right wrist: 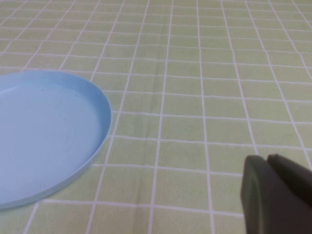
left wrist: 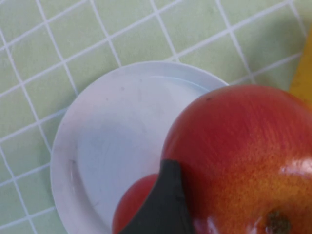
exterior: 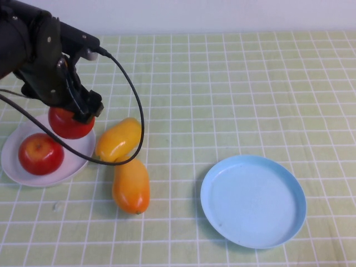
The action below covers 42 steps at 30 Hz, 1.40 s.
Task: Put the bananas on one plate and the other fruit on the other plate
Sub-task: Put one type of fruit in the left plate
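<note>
My left gripper [exterior: 75, 114] is shut on a red apple [exterior: 71, 123], held just above the right edge of the white plate [exterior: 16, 172]. That apple fills the left wrist view [left wrist: 239, 151], with one dark finger [left wrist: 163, 204] against it. A second red apple [exterior: 40, 154] lies on the white plate and peeks out in the wrist view [left wrist: 134, 200]. Two yellow-orange bananas [exterior: 118, 139] [exterior: 131, 185] lie on the cloth right of that plate. The light blue plate [exterior: 253, 200] is empty at the front right. My right gripper [right wrist: 267, 161] is shut, near the blue plate [right wrist: 44, 136], out of the high view.
A green checked cloth [exterior: 233, 83] covers the table. A black cable [exterior: 136, 111] loops from my left arm over the upper banana.
</note>
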Tool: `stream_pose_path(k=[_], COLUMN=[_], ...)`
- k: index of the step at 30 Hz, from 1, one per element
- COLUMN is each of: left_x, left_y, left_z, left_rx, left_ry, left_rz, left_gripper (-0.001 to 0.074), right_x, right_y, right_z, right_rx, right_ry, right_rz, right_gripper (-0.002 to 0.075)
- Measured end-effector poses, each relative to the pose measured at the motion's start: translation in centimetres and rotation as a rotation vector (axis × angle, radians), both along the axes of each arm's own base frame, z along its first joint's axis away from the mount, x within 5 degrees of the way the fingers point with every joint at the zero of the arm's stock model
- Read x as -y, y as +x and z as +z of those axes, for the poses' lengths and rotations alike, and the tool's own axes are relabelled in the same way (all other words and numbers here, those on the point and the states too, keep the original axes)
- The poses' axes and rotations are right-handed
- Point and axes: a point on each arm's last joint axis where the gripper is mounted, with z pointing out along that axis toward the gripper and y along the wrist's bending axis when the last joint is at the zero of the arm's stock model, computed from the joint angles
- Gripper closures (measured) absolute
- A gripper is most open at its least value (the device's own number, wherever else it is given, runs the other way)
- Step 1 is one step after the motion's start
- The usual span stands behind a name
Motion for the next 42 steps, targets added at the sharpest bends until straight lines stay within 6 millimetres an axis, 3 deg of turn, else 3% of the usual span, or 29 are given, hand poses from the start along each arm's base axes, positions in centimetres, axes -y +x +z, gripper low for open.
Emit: stream_pose_path(k=[12,22,32,42], left_x=[-0.5,-2.3,-2.2,-2.3], left_y=[2.3,2.3,2.4,2.3], left_z=[-4.0,-4.0,-4.0,-4.0], left_rx=[-0.052,-0.083,-0.069,-0.082], left_ry=[-0.022,0.021,0.021,0.013], left_rz=[0.035,0.075,0.066,0.097], left_gripper=[0.0139,0.0139,0.0139,0.0073], right_x=[0.0,0.0,0.0,0.0], right_y=[0.0,0.0,0.0,0.0], right_z=[0.0,0.0,0.0,0.0], right_rx=[0.0,0.0,0.0,0.0], right_ry=[0.0,0.0,0.0,0.0], right_rz=[0.0,0.0,0.0,0.0], right_gripper=[0.0742,0.0742,0.0743,0.0743])
